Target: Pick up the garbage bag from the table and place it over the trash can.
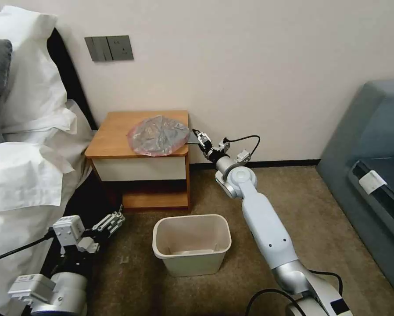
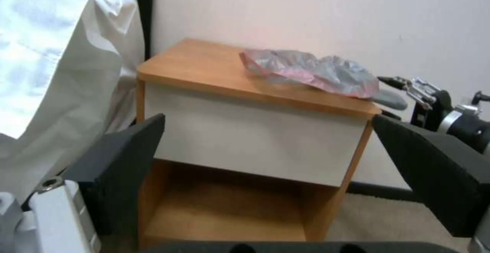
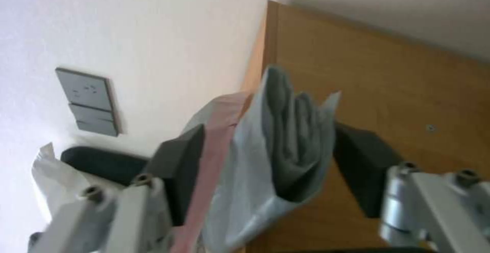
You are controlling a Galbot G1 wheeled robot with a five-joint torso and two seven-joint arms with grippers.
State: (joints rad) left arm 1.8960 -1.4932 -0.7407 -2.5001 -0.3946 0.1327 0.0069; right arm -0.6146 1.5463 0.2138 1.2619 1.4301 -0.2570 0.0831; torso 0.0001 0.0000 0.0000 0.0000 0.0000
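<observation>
The garbage bag [image 1: 158,135], crinkly grey with a pinkish-red edge, lies on the right half of the table [image 1: 113,136], an orange-brown nightstand. My right gripper [image 1: 193,135] reaches in at the table's right edge. In the right wrist view its dark pads [image 3: 178,161] are on both sides of a bunched fold of the garbage bag [image 3: 286,142], and my right gripper [image 3: 265,138] is closing on it. The beige trash can [image 1: 190,218] stands on the carpet in front of the table. My left gripper [image 1: 116,219] hangs open by the bed.
The bed with white bedding [image 1: 26,175] lies close to the table's left side. A grey sofa [image 1: 372,145] stands at the right. The wall with a switch plate [image 1: 109,48] runs behind the table. Carpet around the trash can is free.
</observation>
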